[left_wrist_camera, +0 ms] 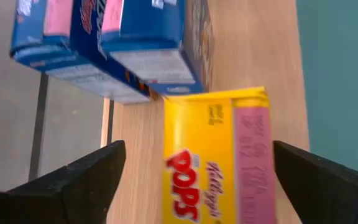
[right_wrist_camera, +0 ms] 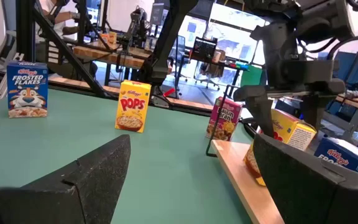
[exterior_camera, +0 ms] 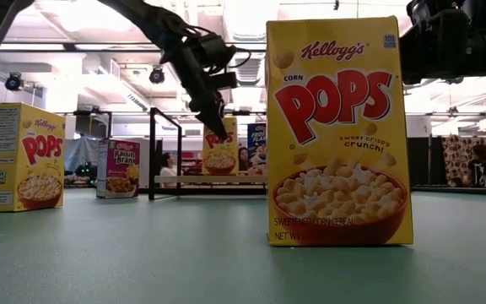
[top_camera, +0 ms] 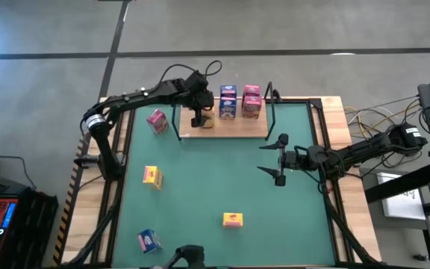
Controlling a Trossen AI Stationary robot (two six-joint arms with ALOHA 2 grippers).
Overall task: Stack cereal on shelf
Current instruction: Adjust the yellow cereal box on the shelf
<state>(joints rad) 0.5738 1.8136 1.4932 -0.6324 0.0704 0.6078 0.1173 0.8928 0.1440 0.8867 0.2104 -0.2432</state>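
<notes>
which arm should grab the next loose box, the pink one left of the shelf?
Left, probably. The left gripper hovers open over a yellow Pops box on the shelf, close to the pink box. The right gripper waits open over the mat, to the right of the shelf.

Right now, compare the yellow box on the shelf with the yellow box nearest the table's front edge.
The shelf's yellow box sits on the wooden shelf, between the open fingers of the left gripper, beside the blue boxes. The front yellow box stands alone on the green mat, far from either gripper. The front one is upright in the low view; the shelf one's pose is less clear. Both are Corn Pops boxes.
</notes>
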